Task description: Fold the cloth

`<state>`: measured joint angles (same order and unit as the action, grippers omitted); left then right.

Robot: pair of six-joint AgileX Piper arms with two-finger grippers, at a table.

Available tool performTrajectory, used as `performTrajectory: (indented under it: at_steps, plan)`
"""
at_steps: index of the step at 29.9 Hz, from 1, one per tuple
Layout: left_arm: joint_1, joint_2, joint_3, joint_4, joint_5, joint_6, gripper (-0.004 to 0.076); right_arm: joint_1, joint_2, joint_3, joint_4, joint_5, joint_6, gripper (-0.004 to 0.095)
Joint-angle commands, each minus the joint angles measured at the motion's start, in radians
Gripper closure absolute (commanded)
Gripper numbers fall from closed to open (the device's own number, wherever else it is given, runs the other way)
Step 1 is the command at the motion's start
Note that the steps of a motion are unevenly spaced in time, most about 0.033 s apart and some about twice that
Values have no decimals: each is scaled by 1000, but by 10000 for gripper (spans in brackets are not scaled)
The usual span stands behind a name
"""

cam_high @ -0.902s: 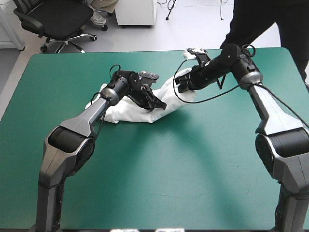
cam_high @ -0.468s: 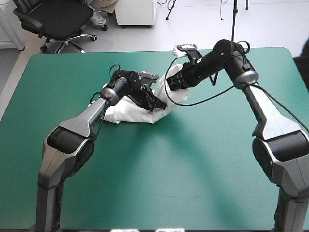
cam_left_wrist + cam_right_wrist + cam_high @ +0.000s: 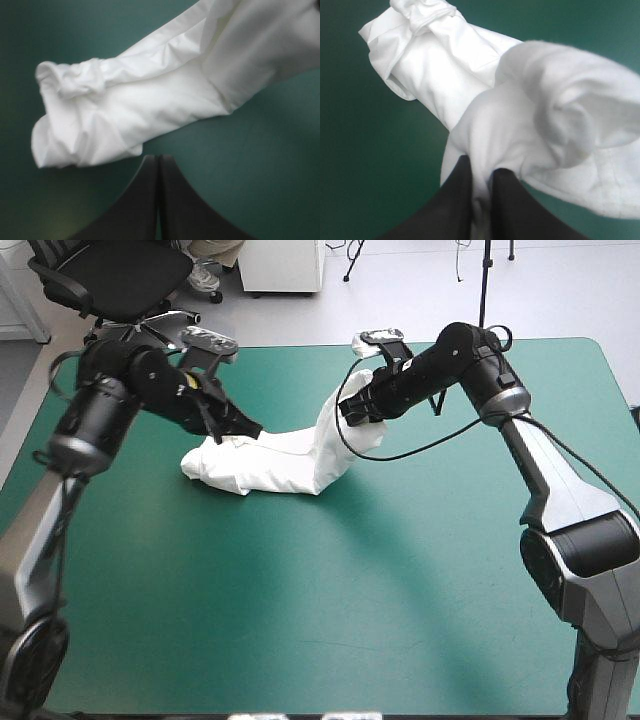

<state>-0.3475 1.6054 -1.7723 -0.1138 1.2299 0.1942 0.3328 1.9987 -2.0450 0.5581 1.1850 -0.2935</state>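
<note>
1. The T-shirt (image 3: 265, 468) lies as a long crumpled heap on the far middle of the teal-green tabletop (image 3: 400, 590) — one end rests flat, the other end is raised.
2. The right gripper (image 3: 480, 172) has its black fingers clamped on the raised end, with a fold of white cloth pinched between them.
3. The left gripper (image 3: 158, 159) holds nothing. Its fingers are pressed together in one point, well above the part of the heap that lies on the tabletop.
4. In my judgement, the step in hand is to fold the raised end over the flat part. To do it well, the left fingers should stay shut and move clear of the cloth.
5. The right arm should slowly lay the raised end over the flat part — a quick pull may drag the whole heap or loosen the pinch.
</note>
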Motion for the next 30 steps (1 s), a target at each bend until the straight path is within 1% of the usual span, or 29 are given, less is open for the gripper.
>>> performTrajectory:
  at_steps: [1, 4, 9, 14, 15, 16, 17, 19, 21, 22, 23, 24, 25, 27, 30]
  plan:
    - [17, -213, 113, 58, -3, -7, 741, 41, -70, -36, 46, -93, -19, 925]
    - [20, -368, 270, 83, -5, -17, 741, 93, -66, -36, 44, -165, -17, 925]
    - [20, -596, 448, 98, -26, -17, 741, 187, -18, -43, 48, -289, 10, 925]
    - [20, -725, 489, 102, -27, -30, 741, 257, 85, -131, 95, -309, 22, 923]
    - [20, -734, 489, 102, -27, -40, 741, 270, 107, -164, 102, -309, 22, 904]
    - [20, -739, 489, 102, -23, -50, 741, 279, 123, -192, 104, -307, 22, 871]
    - [20, -742, 489, 102, -19, -61, 741, 289, 140, -226, 104, -303, 22, 809]
    - [20, -742, 489, 100, -9, -72, 741, 301, 168, -280, 104, -278, 24, 644]
    - [20, -736, 489, 96, -2, -75, 741, 306, 185, -326, 100, -242, 39, 449]
    - [20, -736, 489, 95, 1, -75, 741, 306, 190, -338, 100, -223, 48, 376]
    - [20, -729, 489, 95, 0, -75, 741, 306, 190, -340, 97, -217, 48, 331]
    - [20, -726, 489, 95, 0, -84, 741, 304, 190, -340, 92, -214, 48, 315]
    - [20, -724, 489, 95, 0, -93, 741, 301, 190, -340, 82, -212, 51, 319]
    - [20, -715, 489, 95, 0, -101, 741, 287, 188, -340, 56, -205, 77, 340]
    - [20, -708, 489, 91, 1, -121, 741, 264, 188, -340, -11, -161, 104, 361]
